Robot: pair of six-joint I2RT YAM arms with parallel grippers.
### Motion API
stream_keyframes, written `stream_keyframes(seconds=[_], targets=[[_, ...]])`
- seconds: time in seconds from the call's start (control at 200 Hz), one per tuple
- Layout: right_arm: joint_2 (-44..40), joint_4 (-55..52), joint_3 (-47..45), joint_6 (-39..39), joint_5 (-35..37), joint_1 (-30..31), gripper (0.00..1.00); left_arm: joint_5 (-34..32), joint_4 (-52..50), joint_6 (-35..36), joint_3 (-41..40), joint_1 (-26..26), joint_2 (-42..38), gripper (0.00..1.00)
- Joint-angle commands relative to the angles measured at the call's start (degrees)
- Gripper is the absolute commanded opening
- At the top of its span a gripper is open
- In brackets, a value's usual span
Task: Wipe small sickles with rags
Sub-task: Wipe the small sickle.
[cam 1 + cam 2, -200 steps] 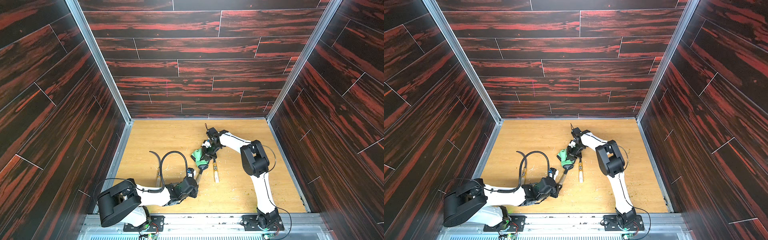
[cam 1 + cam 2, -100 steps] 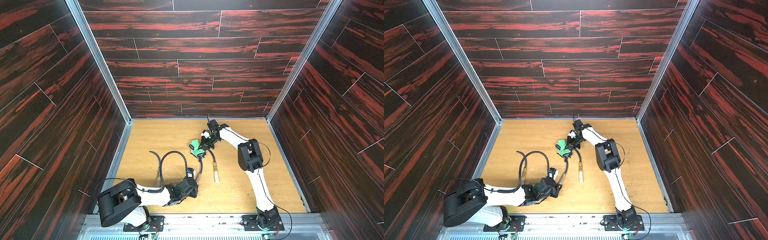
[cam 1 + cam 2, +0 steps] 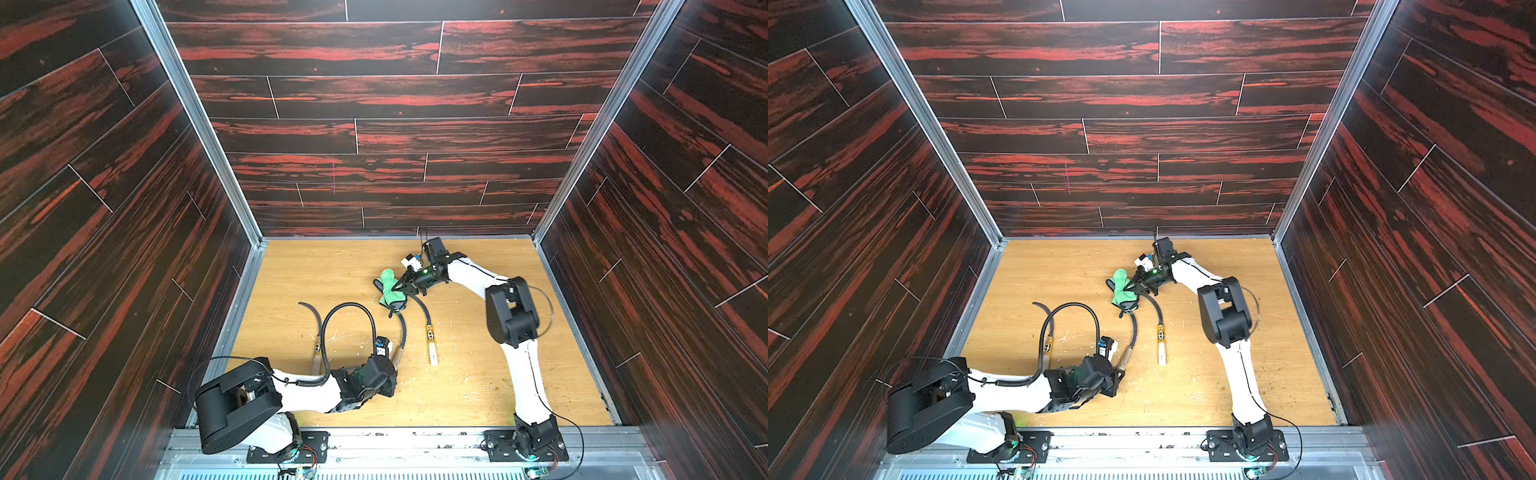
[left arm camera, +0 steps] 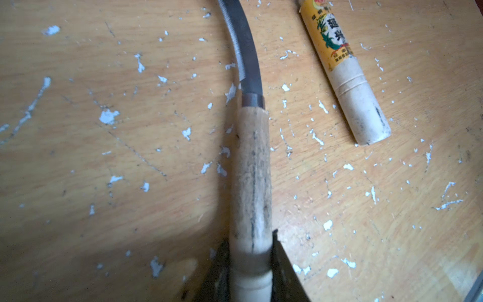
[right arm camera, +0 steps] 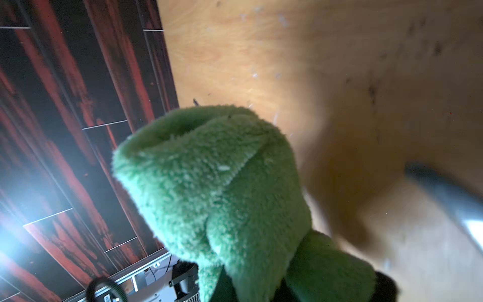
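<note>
Walls [image 3: 374, 124]: dark red wood panels on three sides. Table [image 3: 478, 395]: pale wood, scuffed.

Left arm [image 3: 307, 390] lies low along the near edge, and its black cable [image 3: 349, 305] loops up over the table. Right arm [image 3: 511, 316] reaches from the near right corner towards the far middle.

Three sickles, handles towards the near edge, blades curving away:
- held sickle [image 3: 402, 332]: the left gripper [image 3: 392, 369] is clamped on the butt of its plain wooden handle. The left wrist view shows a finger on each side of the handle [image 4: 251, 170], jaws tight [image 4: 251, 272]. It is the middle sickle of the three.
- labelled sickle [image 3: 432, 349]: flat on the table just right of the held one, not touching it. Its blade tip ends under the right gripper [image 3: 404, 286].
- third sickle [image 3: 318, 353]: on the left. The cable loop crosses in front of it in both top views.

Rag [image 3: 390, 286]: green and fluffy, pinched in the closed right gripper and bunched beyond the fingertips. It takes up the lower middle of the right wrist view [image 5: 222, 196]. Its lower end with the black trim meets the far tip of the held sickle's blade. I can't tell if it wraps the blade or just touches it.

White flecks [image 4: 108, 116] are scattered on the table around the held handle.
</note>
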Motion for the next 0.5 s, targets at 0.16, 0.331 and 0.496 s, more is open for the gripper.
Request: stream_keyframes(seconds=[0.16,0.331,0.496], targets=[[-17.98,-5.43,-9.74,-7.26,17.78,-0.16,0.00,0.60,-9.90,-0.21,0.16,-0.95,0.41,0.12],[-25.63,-6.06,-18.88,-8.32,23.09,0.65,0.00,0.22,-9.91,-0.05,0.74,-0.95,0.73,0.12],[-30.43,-3.74,-22.79,-7.18,27.74,0.58,0.00,0.16,-9.64,-0.25,0.79,-0.95,0.66,0.11]])
